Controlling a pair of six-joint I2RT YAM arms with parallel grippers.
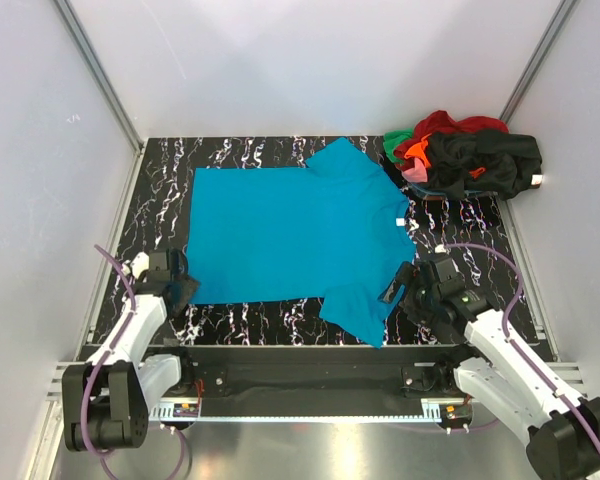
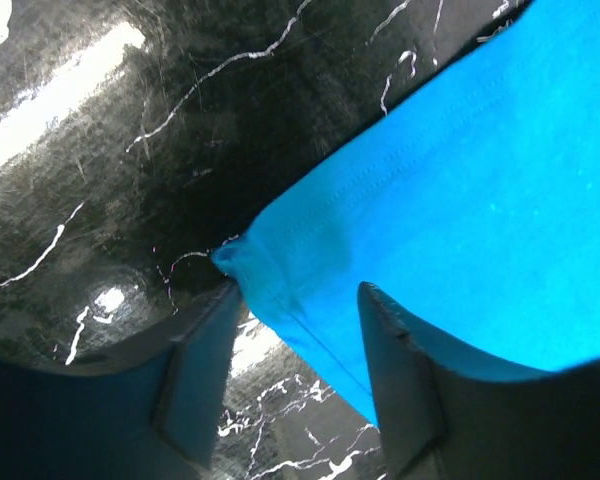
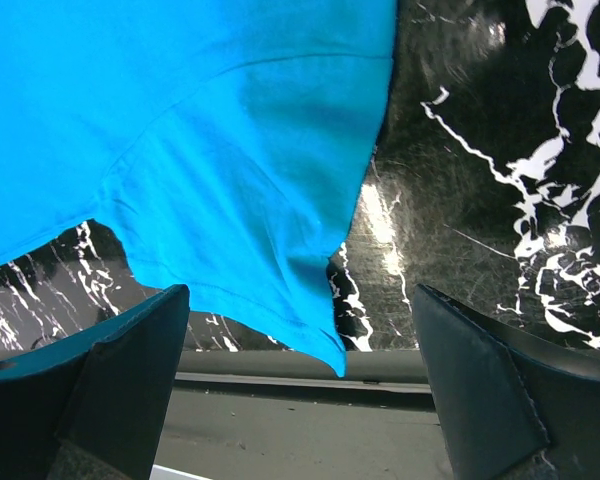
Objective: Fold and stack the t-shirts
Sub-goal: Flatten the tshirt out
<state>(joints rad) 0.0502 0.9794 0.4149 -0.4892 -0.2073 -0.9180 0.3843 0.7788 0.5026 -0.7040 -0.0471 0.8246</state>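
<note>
We're seeing both arms crouching over the flat teal t-shirt: left gripper straddling its hem corner, jaws apart; right gripper gaping above the near sleeve. The far-right t-shirt pile is overlapping, hard to separate.

Bright overhead light; glare on table

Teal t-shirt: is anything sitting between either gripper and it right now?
Nothing visible does. The left gripper, open, straddles a hem corner of the teal t-shirt; the right gripper, open, hangs over its near sleeve. The shirt pile sits far right.
</note>
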